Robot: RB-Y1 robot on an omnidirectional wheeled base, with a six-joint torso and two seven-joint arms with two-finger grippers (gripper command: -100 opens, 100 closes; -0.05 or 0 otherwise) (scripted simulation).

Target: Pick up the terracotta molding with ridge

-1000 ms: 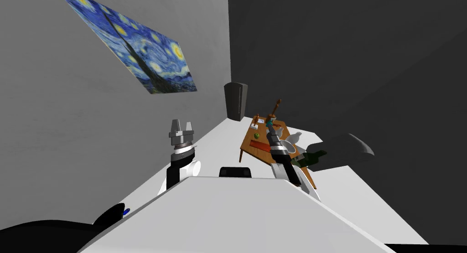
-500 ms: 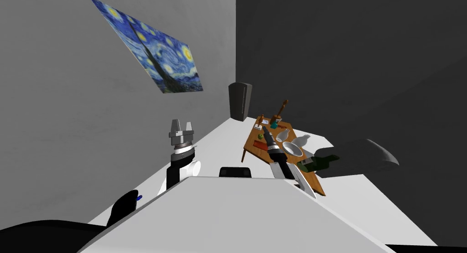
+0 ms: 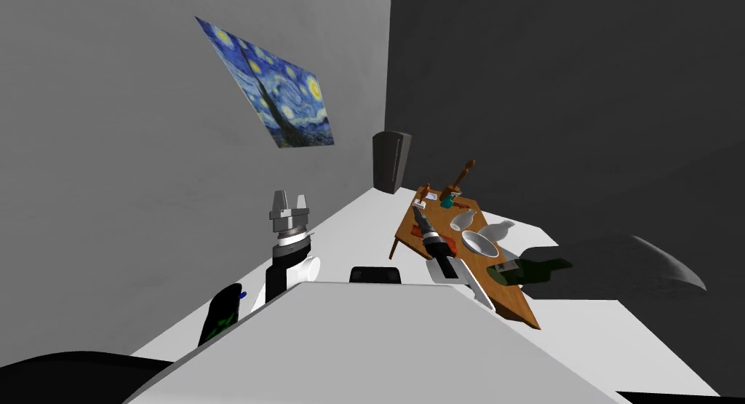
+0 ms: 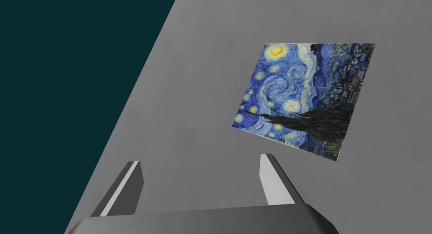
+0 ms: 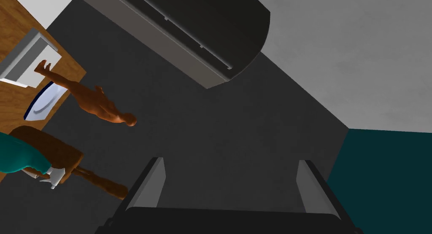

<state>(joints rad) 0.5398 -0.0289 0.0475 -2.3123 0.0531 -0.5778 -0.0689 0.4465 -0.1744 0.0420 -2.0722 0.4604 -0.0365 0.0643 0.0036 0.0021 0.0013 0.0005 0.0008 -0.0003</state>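
i hold my right pincer (image 5: 230, 163) wide but still short of the wooden surface (image 3: 508, 293) and the reddish molding (image 3: 412, 233), pointing at the far wall; left pincer (image 4: 200, 160) sits wide, raised clear.

Brown wood-grain table (image 3: 515, 303) on my screen. Red-orange molding (image 3: 415, 234) by its left edge, white bowl (image 3: 476, 242) mid-table, dark green bottle (image 3: 530, 270) over the right edge. At the far end, a teal piece (image 3: 447, 202) and a reddish-brown figurine (image 5: 99, 104). On the grey wall (image 3: 145, 167), a painting (image 3: 280, 94) of blue swirls and yellow stars.
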